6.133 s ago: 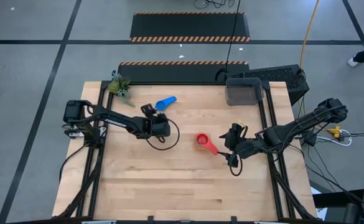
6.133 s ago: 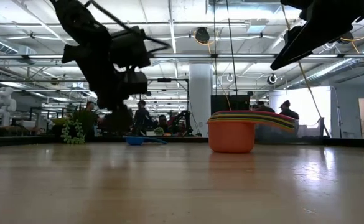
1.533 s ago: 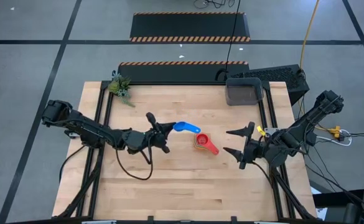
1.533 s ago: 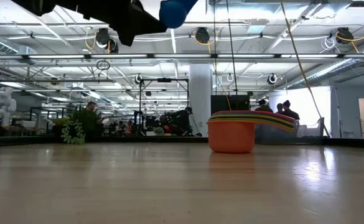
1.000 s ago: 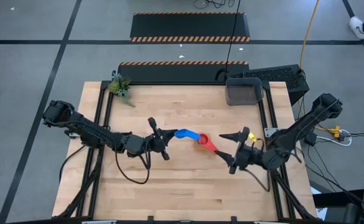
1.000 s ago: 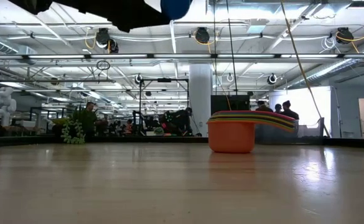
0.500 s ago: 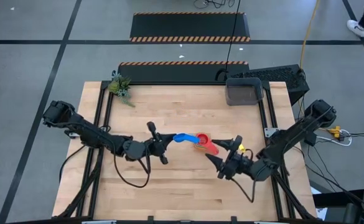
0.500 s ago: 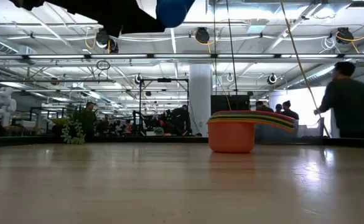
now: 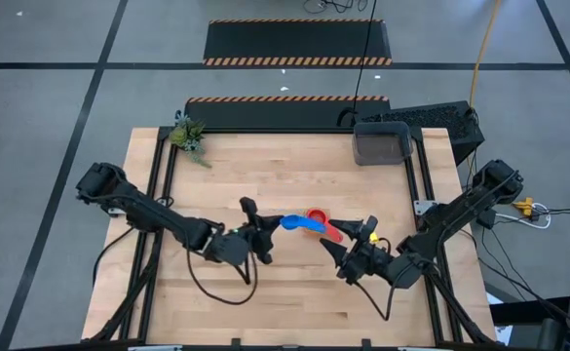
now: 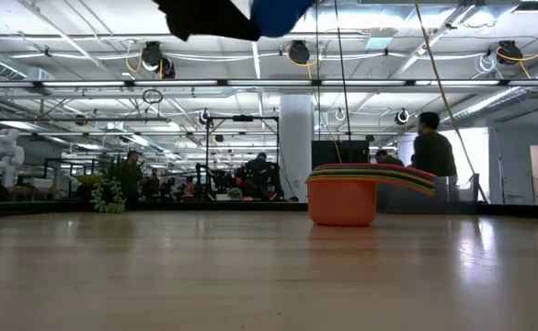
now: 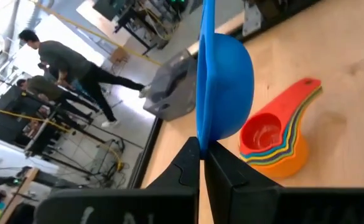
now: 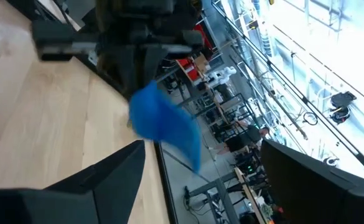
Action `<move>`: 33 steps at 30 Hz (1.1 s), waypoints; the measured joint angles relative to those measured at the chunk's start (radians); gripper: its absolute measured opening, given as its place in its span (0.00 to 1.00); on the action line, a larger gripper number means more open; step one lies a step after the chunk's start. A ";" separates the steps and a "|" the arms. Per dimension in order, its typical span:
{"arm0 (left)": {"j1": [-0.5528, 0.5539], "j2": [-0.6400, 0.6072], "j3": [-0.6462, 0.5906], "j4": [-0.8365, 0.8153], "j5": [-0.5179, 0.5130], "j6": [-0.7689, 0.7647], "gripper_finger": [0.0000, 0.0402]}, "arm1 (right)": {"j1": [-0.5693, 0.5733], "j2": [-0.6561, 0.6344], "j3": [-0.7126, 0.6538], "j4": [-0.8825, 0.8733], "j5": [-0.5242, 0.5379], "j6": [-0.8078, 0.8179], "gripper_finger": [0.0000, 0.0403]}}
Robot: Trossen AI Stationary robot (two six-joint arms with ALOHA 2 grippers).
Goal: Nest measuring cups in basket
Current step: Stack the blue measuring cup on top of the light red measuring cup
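Two grippers at mid-table | high: left gripper [image 9: 261,232] clamps blue cup [image 9: 292,222] beside nested stack [image 9: 316,218]; right gripper [image 9: 351,255] spread, empty; basket [image 9: 380,144] well apart | left wrist: thin rim pinch — cup may twist or drop, toppling stack.

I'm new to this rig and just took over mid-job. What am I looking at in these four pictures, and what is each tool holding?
Two dark robot arms work at a wooden table. One picture looks straight down on it, one looks level across the tabletop, and one sits on each wrist. The left tool is shut on the blue cup, holding it by its rim in the air next to the stack of nested cups, red on top, orange outermost. The left wrist picture shows this close up: blue cup above the stack. The right tool is open and empty, just beside the stack. The grey basket stands at the far right edge, holding nothing, and a small plant sits at the far left corner.
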 joint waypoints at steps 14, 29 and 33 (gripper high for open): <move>0.023 0.081 0.098 -0.055 0.002 0.041 0.01 | 0.002 0.000 0.000 -0.018 -0.001 -0.025 0.49; 0.010 0.081 0.097 -0.064 0.002 0.078 0.01 | 0.002 0.000 0.000 -0.021 -0.029 -0.025 0.35; 0.010 0.081 0.097 -0.064 0.002 0.078 0.01 | 0.002 0.000 0.000 -0.048 -0.029 -0.025 0.31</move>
